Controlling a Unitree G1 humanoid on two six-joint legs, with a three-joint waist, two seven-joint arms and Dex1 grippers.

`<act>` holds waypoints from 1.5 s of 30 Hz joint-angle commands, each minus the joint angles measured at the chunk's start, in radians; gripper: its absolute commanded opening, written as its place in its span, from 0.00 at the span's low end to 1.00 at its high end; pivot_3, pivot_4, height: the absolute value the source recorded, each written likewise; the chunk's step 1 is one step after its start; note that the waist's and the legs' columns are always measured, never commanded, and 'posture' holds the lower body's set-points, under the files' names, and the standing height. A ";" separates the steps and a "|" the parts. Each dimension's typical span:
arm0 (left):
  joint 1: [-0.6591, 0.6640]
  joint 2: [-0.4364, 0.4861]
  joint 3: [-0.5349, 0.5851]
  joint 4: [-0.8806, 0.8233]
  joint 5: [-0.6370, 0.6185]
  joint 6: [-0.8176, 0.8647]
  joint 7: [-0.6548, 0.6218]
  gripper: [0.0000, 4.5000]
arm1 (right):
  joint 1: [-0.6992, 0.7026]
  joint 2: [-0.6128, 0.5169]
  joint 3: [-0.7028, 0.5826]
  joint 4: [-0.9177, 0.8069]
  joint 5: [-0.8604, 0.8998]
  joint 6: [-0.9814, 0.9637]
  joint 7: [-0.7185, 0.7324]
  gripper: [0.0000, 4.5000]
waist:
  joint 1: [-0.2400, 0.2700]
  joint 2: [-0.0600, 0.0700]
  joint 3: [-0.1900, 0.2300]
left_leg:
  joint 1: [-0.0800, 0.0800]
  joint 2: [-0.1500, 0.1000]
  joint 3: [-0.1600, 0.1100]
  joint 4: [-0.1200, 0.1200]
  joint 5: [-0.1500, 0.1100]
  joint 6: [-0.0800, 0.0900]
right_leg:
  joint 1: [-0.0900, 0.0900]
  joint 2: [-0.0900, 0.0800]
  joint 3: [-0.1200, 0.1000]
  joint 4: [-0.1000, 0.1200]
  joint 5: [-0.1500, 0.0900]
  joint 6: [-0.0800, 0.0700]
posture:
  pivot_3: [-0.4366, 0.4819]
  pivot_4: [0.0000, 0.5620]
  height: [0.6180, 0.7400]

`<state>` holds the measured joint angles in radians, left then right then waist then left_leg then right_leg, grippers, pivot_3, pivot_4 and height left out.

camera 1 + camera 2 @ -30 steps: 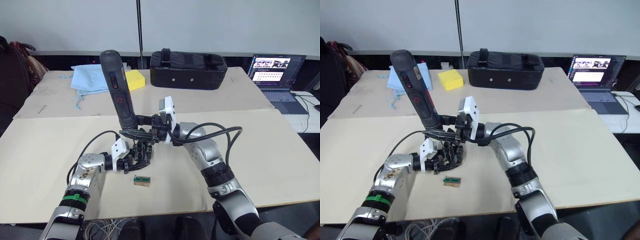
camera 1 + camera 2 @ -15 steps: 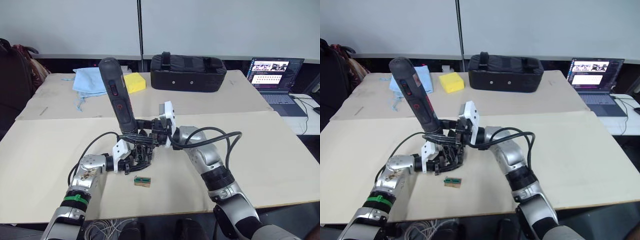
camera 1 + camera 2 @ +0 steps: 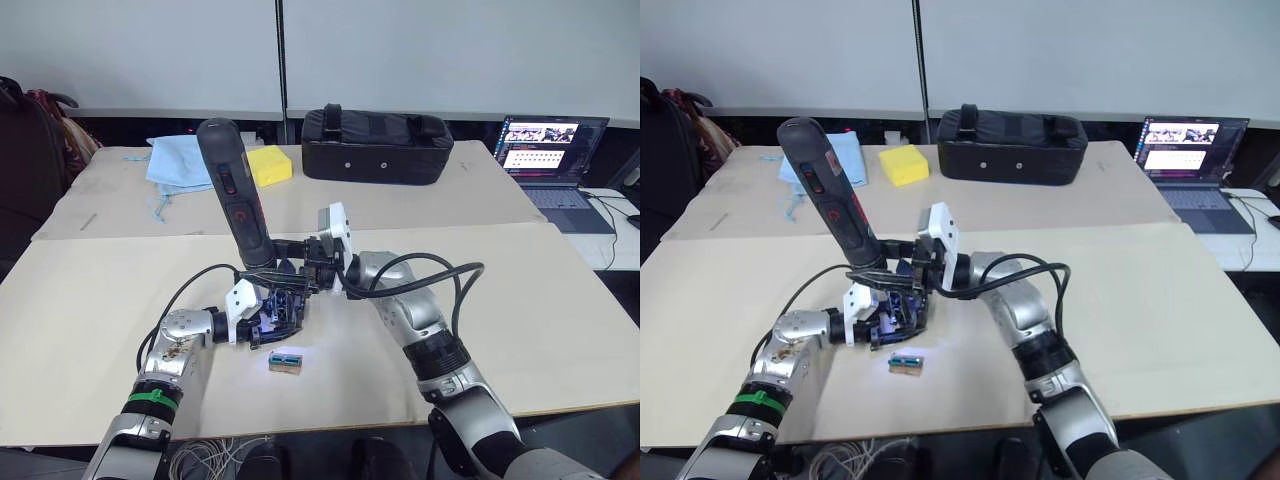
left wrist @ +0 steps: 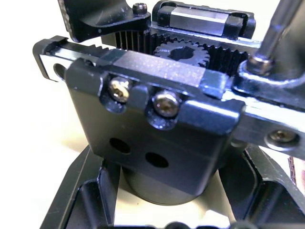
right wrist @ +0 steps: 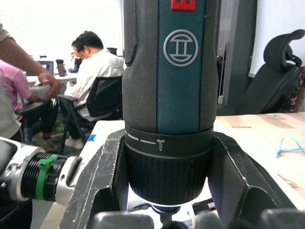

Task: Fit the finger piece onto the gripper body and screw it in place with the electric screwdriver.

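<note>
The electric screwdriver (image 3: 234, 195) stands nearly upright, leaning a little to the left, with its bit pointing down. My right gripper (image 3: 268, 264) is shut on its lower collar; in the right wrist view both fingers (image 5: 102, 181) clamp the collar. Under it sits the gripper body (image 3: 276, 314), with my left gripper (image 3: 262, 322) shut on it. In the left wrist view the body (image 4: 152, 143) shows a toothed rail, a gear and two screws. The metal bit (image 4: 279, 28) rests on a screw at its side. I cannot tell the finger piece from the body's black parts.
A small green-and-tan block (image 3: 286, 362) lies just in front of the gripper body. At the back stand a black zipped case (image 3: 376, 147), a yellow sponge (image 3: 268, 165) and a blue cloth (image 3: 180, 163). A laptop (image 3: 555, 150) is at the far right. Seated people appear behind the screwdriver.
A bluish-white light now shines from the screwdriver's tip onto the gripper body and the small block. Both arms hold almost the same pose.
</note>
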<state>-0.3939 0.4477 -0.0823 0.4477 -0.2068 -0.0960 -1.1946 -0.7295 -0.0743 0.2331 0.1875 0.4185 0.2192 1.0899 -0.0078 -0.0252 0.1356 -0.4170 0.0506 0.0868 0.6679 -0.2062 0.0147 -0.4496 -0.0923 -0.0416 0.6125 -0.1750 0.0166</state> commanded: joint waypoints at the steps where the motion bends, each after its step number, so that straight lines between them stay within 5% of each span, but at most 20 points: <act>1: -0.002 -0.006 -0.024 0.011 0.025 0.021 0.023 0.53 | -0.041 -0.011 -0.025 -0.101 0.082 0.067 0.044 0.42 | 0.003 0.000 0.000 | 0.000 0.000 0.000 0.000 0.000 0.000 | 0.000 0.000 0.000 0.000 0.000 0.000 | 0.48 0.27 1.00; 16: -0.012 -0.018 -0.004 0.034 0.006 0.037 0.042 0.53 | -0.144 -0.043 -0.166 -0.213 0.264 0.131 0.092 0.42 | 0.013 0.000 0.001 | -0.006 0.000 0.000 0.001 0.000 0.000 | -0.006 0.000 -0.001 0.000 0.000 0.000 | 0.48 0.27 1.00; 17: -0.013 -0.016 -0.002 0.037 0.004 0.038 0.039 0.77 | -0.148 -0.052 -0.176 -0.221 0.273 0.134 0.093 0.42 | 0.013 0.000 0.001 | -0.006 0.000 0.000 0.001 0.000 0.000 | -0.006 0.000 -0.001 0.000 0.001 0.000 | 0.48 0.27 1.00; 20: -0.002 -0.005 0.004 0.025 -0.008 0.055 0.026 0.98 | -0.149 -0.086 -0.204 -0.258 0.305 0.153 0.085 0.42 | 0.013 0.000 0.001 | -0.006 0.000 -0.001 0.001 0.000 0.000 | -0.006 0.000 -0.001 0.001 0.001 0.000 | 0.48 0.27 1.00; 29: 0.117 0.083 0.108 -0.067 -0.089 0.038 0.007 0.98 | -0.031 -0.267 -0.288 -0.401 0.369 0.244 0.043 0.42 | -0.010 0.000 0.001 | -0.005 0.002 -0.002 -0.002 0.000 0.000 | -0.008 0.000 0.000 0.000 0.000 -0.001 | 0.48 0.27 1.00; 38: 0.289 0.273 0.295 -0.107 -0.242 -0.098 -0.216 0.98 | 0.289 -0.551 -0.413 -0.483 0.302 0.150 0.142 0.42 | -0.002 -0.001 0.005 | -0.006 0.002 -0.001 -0.006 0.000 0.000 | -0.010 -0.001 -0.001 -0.002 -0.002 -0.003 | 0.48 0.27 1.00; 45: 0.407 0.374 0.353 -0.145 -0.287 -0.098 -0.335 0.98 | 0.505 -0.576 -0.455 -0.590 0.316 0.105 0.116 0.42 | 0.012 0.003 0.012 | -0.006 0.001 -0.001 -0.007 -0.002 -0.003 | -0.011 -0.006 0.000 -0.003 -0.004 -0.001 | 0.48 0.27 1.00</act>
<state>0.0134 0.8112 0.2535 0.3339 -0.4736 -0.1758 -1.5104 -0.2031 -0.6595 -0.2033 -0.3143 0.6877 0.3544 1.2191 0.0044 -0.0226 0.1475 -0.4227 0.0518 0.0859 0.6613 -0.2113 0.0067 -0.4605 -0.0980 -0.0418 0.6095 -0.1786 0.0161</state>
